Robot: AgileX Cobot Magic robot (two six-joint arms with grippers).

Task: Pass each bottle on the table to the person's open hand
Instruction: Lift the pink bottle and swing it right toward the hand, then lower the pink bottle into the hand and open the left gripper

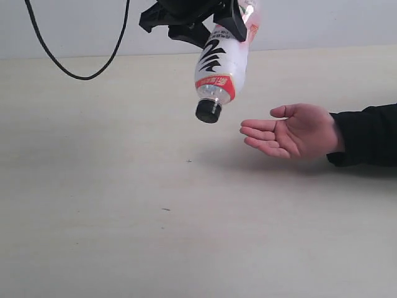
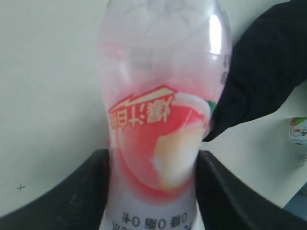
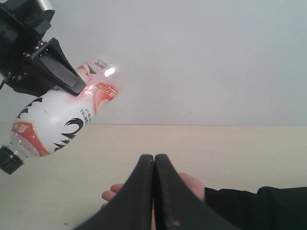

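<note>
Closest to me in the exterior view is the counter (image 1: 124, 236), pale wood grain with a couple of tiny dark specks (image 1: 166, 209). Further back, on the right, the person's open hand (image 1: 298, 130) lies palm up, low over the counter, fingers together and pointing left. Its black sleeve (image 1: 366, 133) runs off the right edge.

Just left of the fingertips and above them, the bottle (image 1: 220, 68) hangs in the air. It is tilted with its black cap (image 1: 208, 111) lowest, and it is clear of both the hand and the counter. I can see a white label with black strokes, a red band near the neck and a pink end uppermost. My left gripper (image 1: 236, 25) is clamped on that upper end, a black finger on either side.

My right gripper (image 3: 154, 163) has its fingers pressed flat together and carries nothing. From its wrist camera, the hand lies just beyond it.

Behind everything, a black cable (image 1: 74, 62) loops down at the upper left in front of the plain pale wall (image 1: 341, 25).
</note>
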